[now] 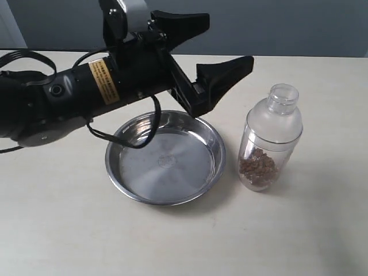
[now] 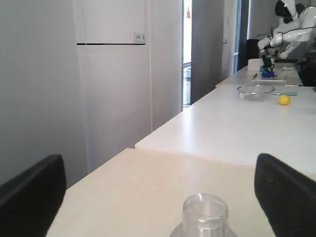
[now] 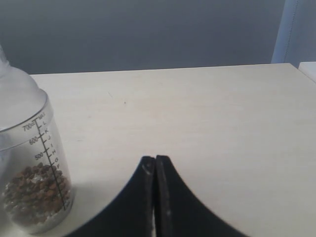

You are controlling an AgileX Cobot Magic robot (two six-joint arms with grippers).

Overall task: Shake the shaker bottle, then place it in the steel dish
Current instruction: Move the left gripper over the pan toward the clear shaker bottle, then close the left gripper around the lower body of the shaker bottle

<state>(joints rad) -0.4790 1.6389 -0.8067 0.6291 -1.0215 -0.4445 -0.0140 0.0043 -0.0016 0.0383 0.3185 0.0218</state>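
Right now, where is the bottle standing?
In the exterior view the bottle stands upright on the table, just right of the dish, near the open left claw.

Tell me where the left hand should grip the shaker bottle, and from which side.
Grip the shaker bottle around its clear lower body, just under the frosted dome, probably coming in level from the steel dish side. It stands upright; the dome tapers and the cap is small, so both would likely slip. The left hand is open and faces the bottle.
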